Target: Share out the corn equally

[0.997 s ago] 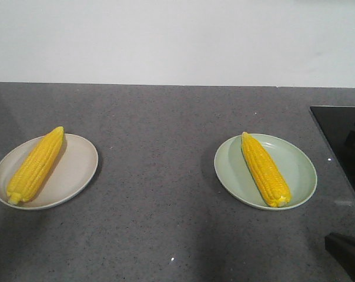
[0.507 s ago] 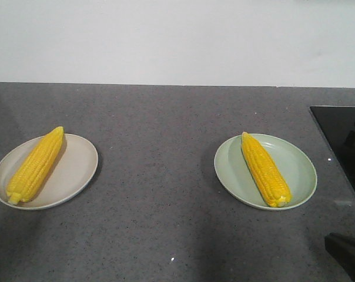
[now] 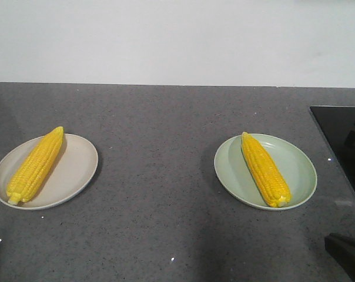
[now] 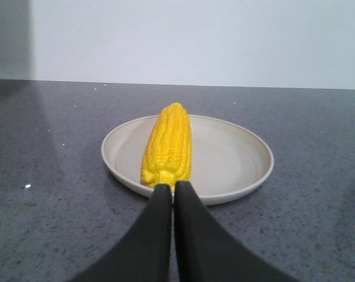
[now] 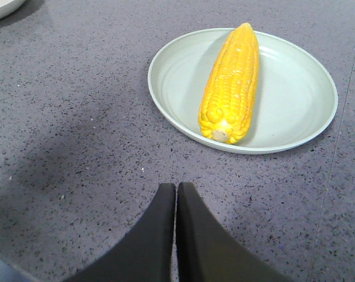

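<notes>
One corn cob (image 3: 35,164) lies lengthwise on the beige plate (image 3: 77,170) at the left. A second corn cob (image 3: 265,169) lies on the pale green plate (image 3: 298,170) at the right. In the left wrist view my left gripper (image 4: 173,187) is shut and empty, its tips just in front of the cob's (image 4: 167,144) blunt end at the beige plate's rim (image 4: 248,176). My right gripper (image 5: 176,187) is also shut and empty, over bare counter a short way in front of the green plate (image 5: 295,88) and its cob (image 5: 230,82).
A black cooktop (image 3: 342,135) sits at the counter's right edge. A white wall runs along the back of the grey speckled counter (image 3: 160,147). A dark part of the right arm (image 3: 345,252) shows at the bottom right corner.
A dark sliver of the left arm at the front view's left edge has slipped out of the frame. Both cobs and plates have stayed put.
</notes>
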Controlling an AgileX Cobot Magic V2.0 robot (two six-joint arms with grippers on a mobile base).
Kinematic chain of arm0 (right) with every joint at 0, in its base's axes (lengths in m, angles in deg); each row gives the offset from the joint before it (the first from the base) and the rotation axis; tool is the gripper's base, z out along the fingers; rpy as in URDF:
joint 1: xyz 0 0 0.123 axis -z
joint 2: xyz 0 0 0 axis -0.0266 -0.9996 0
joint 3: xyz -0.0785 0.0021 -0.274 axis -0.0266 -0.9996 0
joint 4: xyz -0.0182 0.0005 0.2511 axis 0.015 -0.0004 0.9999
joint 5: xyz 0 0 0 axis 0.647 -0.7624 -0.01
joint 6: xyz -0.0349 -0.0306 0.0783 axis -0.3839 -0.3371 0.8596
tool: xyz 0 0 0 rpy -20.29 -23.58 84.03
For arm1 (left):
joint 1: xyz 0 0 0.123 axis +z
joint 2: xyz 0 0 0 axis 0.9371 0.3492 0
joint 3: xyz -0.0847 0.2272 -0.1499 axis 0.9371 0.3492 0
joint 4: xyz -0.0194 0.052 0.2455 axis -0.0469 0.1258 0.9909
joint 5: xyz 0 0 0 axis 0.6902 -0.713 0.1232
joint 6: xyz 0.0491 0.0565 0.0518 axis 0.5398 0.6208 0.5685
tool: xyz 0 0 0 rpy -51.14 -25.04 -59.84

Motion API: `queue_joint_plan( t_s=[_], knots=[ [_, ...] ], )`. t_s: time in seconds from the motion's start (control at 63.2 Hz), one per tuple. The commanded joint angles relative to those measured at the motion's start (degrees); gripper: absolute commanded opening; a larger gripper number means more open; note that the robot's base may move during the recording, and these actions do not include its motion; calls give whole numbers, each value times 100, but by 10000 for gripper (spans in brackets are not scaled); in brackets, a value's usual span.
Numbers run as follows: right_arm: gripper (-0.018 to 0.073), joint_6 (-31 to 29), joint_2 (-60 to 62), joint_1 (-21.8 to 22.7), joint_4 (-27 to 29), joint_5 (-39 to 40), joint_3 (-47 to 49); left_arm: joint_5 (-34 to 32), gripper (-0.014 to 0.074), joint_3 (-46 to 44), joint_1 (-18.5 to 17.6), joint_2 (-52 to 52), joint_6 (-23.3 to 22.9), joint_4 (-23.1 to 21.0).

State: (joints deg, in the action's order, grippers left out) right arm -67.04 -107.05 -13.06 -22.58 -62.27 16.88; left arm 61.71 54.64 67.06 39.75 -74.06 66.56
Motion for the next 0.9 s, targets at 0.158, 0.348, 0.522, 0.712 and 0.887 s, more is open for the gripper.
queue_joint_plan(
  t_s=[0.158,0.348,0.522,0.712,0.887],
  knots=[
    [-5,-55,-25,7,75,311,152,-102,-6,-131,347,-182,-67,50],
    [-5,-55,-25,7,81,311,152,-342,-6,-131,347,-175,-67,50],
    [-5,-55,-25,7,81,311,152,-510,-6,-131,347,-175,-67,48],
    [-5,-55,-25,7,81,311,152,-829,-6,-126,347,-175,-62,-34],
    [-5,-55,-25,7,81,311,152,-929,-6,-126,342,-175,262,-387]
  ],
)
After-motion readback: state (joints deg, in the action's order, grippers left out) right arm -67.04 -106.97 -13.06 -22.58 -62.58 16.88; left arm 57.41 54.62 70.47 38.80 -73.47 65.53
